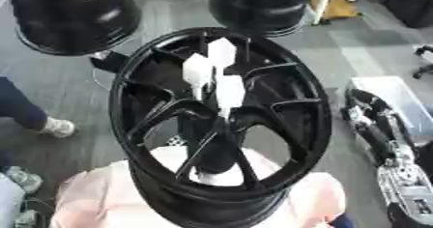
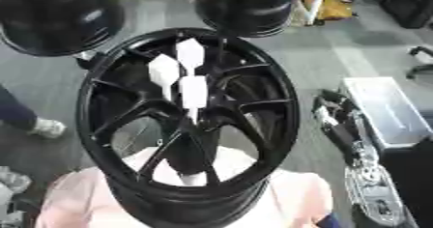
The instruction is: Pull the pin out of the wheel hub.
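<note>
Nearest the camera, a pale pink rounded surface (image 1: 93,198) fills the bottom edge, and the black wheel (image 1: 144,140) stands on it, tipped so its open face looks up at the head. The spokes fan out from the hub, and through the gaps between them more of the pale surface shows.

Up in the hub there are three white pins (image 2: 193,92), faceted at the top, clustered close together; the lowest sits right over the centre where the spokes meet, the other two just above and to its left. All three stand inside the rim, none of them outside it.

On the right, the robot's right hand (image 1: 372,123) hangs beside the wheel, near its rim but apart from it, holding nothing; whether its fingers are straight or curled cannot be told from here. The left hand shows in neither view.

Behind it lies a clear bin (image 2: 385,108) on the floor; what it holds cannot be made out.

Two more black wheels (image 1: 72,17) stand at the far edge, upper left and upper middle. Grey floor (image 1: 355,53) lies open between the near wheel and the far right corner. A person's leg and shoe (image 1: 55,125) sit at the left edge.
</note>
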`<action>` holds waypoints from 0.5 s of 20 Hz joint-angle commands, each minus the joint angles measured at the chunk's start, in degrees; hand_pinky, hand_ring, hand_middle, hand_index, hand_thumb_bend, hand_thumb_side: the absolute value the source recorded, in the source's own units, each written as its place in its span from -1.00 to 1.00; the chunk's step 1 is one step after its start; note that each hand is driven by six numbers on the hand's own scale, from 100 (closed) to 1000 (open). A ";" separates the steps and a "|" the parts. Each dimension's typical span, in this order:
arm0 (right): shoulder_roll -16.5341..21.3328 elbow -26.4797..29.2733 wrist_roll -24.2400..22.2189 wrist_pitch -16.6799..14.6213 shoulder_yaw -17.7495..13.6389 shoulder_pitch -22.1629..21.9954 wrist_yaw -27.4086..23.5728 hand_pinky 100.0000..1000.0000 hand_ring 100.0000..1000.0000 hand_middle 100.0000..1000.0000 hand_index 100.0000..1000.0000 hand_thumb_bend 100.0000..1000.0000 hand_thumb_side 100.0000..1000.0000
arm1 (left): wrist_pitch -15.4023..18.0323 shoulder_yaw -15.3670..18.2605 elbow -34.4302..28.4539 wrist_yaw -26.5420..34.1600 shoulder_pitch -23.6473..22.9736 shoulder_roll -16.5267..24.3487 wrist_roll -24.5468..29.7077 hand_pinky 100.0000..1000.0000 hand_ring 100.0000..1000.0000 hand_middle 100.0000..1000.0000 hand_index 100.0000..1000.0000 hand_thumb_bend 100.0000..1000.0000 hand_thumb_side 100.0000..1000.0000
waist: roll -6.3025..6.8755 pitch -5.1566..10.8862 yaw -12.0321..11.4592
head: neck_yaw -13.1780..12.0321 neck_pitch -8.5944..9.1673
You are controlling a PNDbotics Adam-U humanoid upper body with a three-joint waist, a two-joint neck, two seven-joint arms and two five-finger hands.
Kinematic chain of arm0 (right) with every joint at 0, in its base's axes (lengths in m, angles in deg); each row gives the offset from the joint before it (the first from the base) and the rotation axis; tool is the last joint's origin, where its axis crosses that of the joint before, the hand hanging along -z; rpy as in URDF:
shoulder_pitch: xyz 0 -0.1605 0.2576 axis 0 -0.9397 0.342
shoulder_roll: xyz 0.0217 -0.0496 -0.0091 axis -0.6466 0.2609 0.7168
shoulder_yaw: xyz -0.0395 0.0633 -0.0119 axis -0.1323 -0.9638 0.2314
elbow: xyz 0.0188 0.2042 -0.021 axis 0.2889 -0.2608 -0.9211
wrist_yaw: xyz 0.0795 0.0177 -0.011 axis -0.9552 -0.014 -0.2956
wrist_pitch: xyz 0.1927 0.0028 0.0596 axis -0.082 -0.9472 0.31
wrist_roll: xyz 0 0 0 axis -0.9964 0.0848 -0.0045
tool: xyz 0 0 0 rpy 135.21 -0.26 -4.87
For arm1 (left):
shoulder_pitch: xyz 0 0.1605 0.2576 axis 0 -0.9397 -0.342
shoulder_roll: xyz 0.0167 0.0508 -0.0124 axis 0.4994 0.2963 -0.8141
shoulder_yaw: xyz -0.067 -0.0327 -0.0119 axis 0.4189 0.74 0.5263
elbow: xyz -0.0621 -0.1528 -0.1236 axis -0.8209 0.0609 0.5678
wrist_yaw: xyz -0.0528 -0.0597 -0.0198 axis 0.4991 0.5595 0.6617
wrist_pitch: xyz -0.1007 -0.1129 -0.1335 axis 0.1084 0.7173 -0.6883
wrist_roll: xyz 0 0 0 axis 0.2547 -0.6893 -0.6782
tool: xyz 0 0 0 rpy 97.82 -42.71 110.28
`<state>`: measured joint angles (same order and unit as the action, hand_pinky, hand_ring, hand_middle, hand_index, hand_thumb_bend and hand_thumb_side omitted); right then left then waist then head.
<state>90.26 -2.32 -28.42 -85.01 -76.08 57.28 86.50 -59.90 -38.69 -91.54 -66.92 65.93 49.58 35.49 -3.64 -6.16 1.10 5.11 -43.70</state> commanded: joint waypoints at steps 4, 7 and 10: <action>0.64 1.10 0.08 -0.12 -0.38 0.43 0.04 0.26 0.18 0.44 0.55 -0.75 -0.18 | 0.02 0.27 -1.24 0.19 0.53 0.30 -0.15 0.32 0.09 0.12 0.18 -0.58 0.31 | 0.18 0.74 0.07 | 0.14 0.41; 0.63 1.09 0.11 -0.11 -0.42 0.39 0.05 0.26 0.18 0.44 0.55 -0.75 -0.18 | 0.03 0.28 -1.25 0.19 0.54 0.30 -0.17 0.32 0.09 0.12 0.18 -0.58 0.31 | 0.19 0.75 0.07 | 0.18 0.46; 0.60 1.10 0.10 -0.11 -0.44 0.41 0.06 0.26 0.18 0.44 0.55 -0.75 -0.18 | 0.05 0.27 -1.26 0.20 0.57 0.31 -0.17 0.32 0.09 0.12 0.18 -0.58 0.30 | 0.22 0.75 0.09 | 0.20 0.49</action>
<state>90.26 -2.32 -28.42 -85.01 -76.10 57.27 86.50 -59.90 -38.69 -91.65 -66.92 65.93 49.58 35.49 -3.65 -6.12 1.10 5.16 -43.70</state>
